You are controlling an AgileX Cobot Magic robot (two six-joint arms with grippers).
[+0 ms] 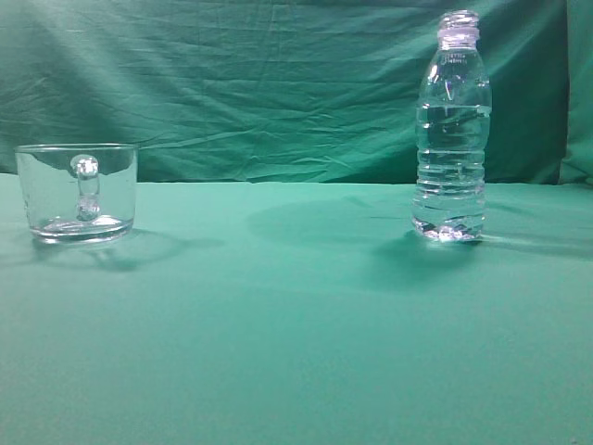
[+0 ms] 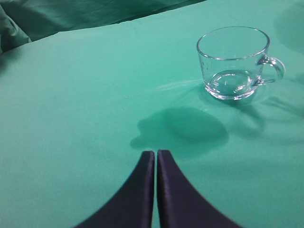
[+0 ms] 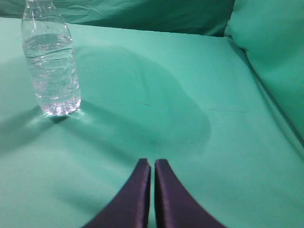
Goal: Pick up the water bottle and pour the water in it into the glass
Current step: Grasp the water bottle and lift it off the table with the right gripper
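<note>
The water bottle (image 1: 451,130) stands upright and capless at the right of the exterior view, with the water (image 1: 451,162) up to its shoulder. It also shows at the upper left of the right wrist view (image 3: 51,61). The glass (image 1: 78,192) stands at the left, empty, its handle facing the camera; in the left wrist view (image 2: 233,61) it is at the upper right. My left gripper (image 2: 156,153) is shut and empty, well short of the glass. My right gripper (image 3: 152,162) is shut and empty, apart from the bottle. Neither gripper shows in the exterior view.
A green cloth (image 1: 296,324) covers the table and hangs as a wrinkled backdrop (image 1: 232,83). A raised fold of cloth (image 3: 270,52) stands at the right of the right wrist view.
</note>
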